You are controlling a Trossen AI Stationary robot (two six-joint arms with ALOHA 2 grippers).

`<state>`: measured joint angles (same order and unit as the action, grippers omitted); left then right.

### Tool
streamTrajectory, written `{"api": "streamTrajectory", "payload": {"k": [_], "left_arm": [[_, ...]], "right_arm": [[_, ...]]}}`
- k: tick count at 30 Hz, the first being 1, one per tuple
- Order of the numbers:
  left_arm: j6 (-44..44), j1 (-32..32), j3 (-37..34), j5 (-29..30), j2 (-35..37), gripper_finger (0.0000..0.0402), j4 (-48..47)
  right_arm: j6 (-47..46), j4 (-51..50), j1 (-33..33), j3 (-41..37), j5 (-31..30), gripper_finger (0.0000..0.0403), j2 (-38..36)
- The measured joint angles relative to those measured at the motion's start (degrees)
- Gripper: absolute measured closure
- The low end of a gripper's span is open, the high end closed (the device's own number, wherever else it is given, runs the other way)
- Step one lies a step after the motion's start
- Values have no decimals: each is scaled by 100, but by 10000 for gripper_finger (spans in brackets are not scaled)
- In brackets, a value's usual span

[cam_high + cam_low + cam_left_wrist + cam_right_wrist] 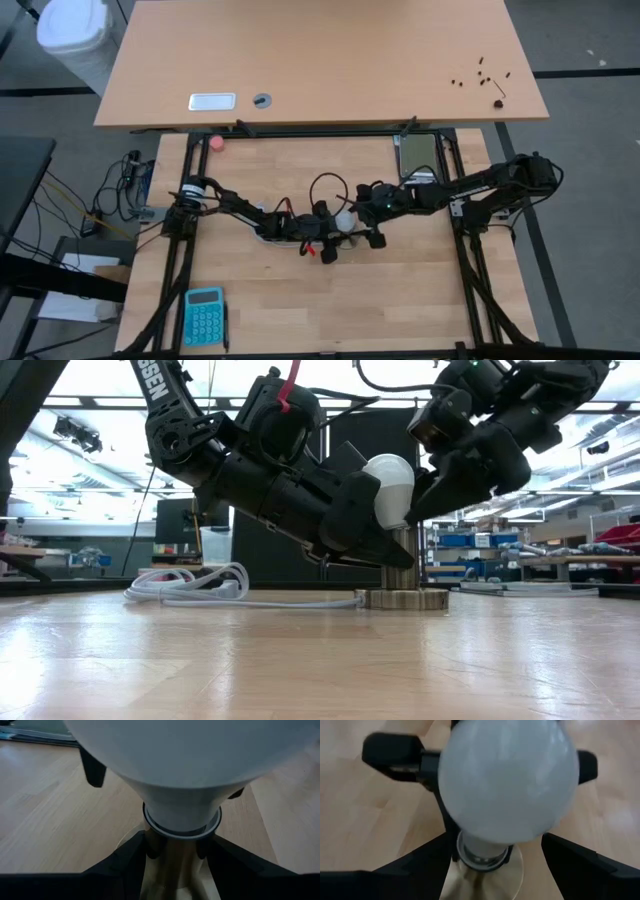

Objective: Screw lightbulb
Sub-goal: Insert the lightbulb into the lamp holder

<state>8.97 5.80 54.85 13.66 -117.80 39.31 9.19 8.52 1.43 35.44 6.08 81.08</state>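
Note:
The white frosted lightbulb [390, 488] stands with its neck [181, 815] on top of the brass-coloured socket tube [403, 560]. The tube rises from a round metal disc [405, 599] that rests on the wooden table. My left gripper [175, 847] comes in from the table's left, low, and is shut on the tube below the bulb. My right gripper [496, 839] comes from the right and higher, its fingers closed on the globe. The bulb's screw base is hidden. My left gripper pinches the socket tube [175, 870] between its two fingers [142, 847], just under the bulb's neck. It slants down from the table's left and lies across the upright tube. The disc stays on the table. My right gripper holds the lightbulb's globe [510, 785] between its two fingers [427, 862], one on each side of its lower half. It slants down from the table's right. The bulb stands roughly upright on the socket, clear of the table.
The socket's white cord [190, 588] lies coiled to the left of the disc. A pink ball [217, 142] sits at the far left, a teal calculator [204, 315] at the near left, a flat grey device [417, 155] at the far right. A second desk [320, 60] stands behind.

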Motion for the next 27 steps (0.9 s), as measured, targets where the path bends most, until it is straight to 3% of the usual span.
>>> {"api": "streamTrajectory", "payload": {"k": [7,17,27], "left_arm": [[2,0,-2,12,-3,204,14],[4,-4,-11,22,-16,204,127],[7,-4,-13,106,-20,204,162]], "right_arm": [[-168,358,-2,-12,154,86,37],[-1028,1452,15,-674,76,92,37],[-1331,1414,-218,-686,-486,99,37]]}}
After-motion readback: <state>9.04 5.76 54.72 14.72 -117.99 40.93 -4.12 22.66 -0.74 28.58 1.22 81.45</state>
